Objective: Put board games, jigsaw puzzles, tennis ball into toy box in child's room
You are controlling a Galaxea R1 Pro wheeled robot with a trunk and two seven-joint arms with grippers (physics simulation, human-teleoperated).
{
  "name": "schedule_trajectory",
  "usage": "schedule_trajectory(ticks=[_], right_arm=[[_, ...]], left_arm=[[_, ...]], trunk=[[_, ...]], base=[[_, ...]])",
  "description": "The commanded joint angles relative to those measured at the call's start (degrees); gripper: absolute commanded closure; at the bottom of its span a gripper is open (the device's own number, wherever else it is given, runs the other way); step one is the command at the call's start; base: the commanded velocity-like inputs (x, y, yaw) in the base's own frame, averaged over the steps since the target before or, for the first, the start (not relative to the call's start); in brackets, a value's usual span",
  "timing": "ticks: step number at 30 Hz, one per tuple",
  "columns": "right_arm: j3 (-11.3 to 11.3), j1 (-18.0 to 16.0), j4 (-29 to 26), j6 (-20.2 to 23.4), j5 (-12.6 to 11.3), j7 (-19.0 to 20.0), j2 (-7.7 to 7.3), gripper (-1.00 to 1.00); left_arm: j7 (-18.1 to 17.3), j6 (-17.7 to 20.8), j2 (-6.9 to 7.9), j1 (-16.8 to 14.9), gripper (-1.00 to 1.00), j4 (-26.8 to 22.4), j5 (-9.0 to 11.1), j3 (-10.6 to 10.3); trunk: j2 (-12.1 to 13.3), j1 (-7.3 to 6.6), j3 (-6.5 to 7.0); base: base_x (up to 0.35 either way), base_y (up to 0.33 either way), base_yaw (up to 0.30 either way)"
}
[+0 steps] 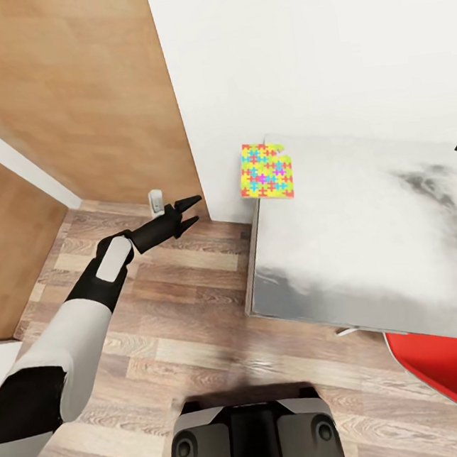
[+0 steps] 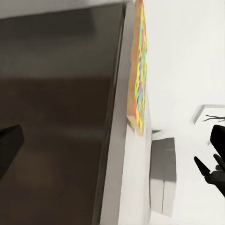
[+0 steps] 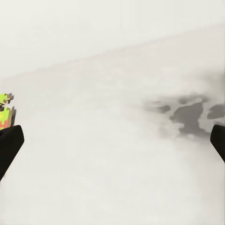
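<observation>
One jigsaw puzzle (image 1: 266,172), a thin square of pink, yellow, blue and green pieces, lies on the far left corner of the pale grey-white table (image 1: 373,239) and overhangs its edge. The left wrist view catches the puzzle (image 2: 139,75) edge-on beside the table's dark side. My left gripper (image 1: 192,211) hangs open over the wood floor, left of the table and short of the puzzle, holding nothing. My right gripper (image 3: 112,140) is open above the bare table top, with a sliver of the puzzle (image 3: 5,111) at its left side. The toy box, board games, ball and second puzzle are out of view.
A white wall runs behind the table and a wooden panel wall stands to the left. A small white fitting (image 1: 156,202) sits at the wall's base near my left gripper. A red seat (image 1: 453,365) pokes in by the table's near right corner. My base (image 1: 254,436) stands on plank floor.
</observation>
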Motion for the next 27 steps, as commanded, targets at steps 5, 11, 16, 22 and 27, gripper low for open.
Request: schedule_trajectory(ticks=[5, 11, 16, 22, 27], right_arm=[[0.0, -0.1, 0.0, 0.2, -0.6, -0.5, -0.01, -1.00], [0.0, -0.1, 0.0, 0.2, -0.6, -0.5, -0.01, -1.00], [0.0, 0.0, 0.0, 0.2, -0.6, -0.4, -0.05, -1.00], [0.0, 0.0, 0.0, 0.2, -0.6, -0.4, -0.06, -1.00], [0.0, 0.0, 0.0, 0.2, -0.6, -0.4, -0.05, -1.00]], left_arm=[[-0.3, 0.1, 0.22, 0.1, -1.00, -0.2, 0.1, -0.2], [-0.5, 0.0, 0.46, 0.2, -1.00, -0.3, -1.0, -0.1], [-0.7, -0.1, 0.61, 0.1, -1.00, -0.4, -3.2, 0.0], [-0.8, -0.1, 0.56, -0.1, -1.00, -0.4, -4.6, 0.0], [-0.8, -0.1, 0.58, -0.1, -1.00, -0.5, -5.2, 0.0]], trunk=[[-0.1, 0.04, -0.06], [-0.1, 0.04, -0.06], [-0.1, 0.04, -0.06], [-0.1, 0.04, -0.06], [-0.1, 0.04, -0.06]], base=[[0.032, 0.013, -0.005], [0.016, 0.006, -0.002], [0.007, 0.003, -0.001], [0.003, 0.001, 0.000], [0.001, 0.001, 0.000]])
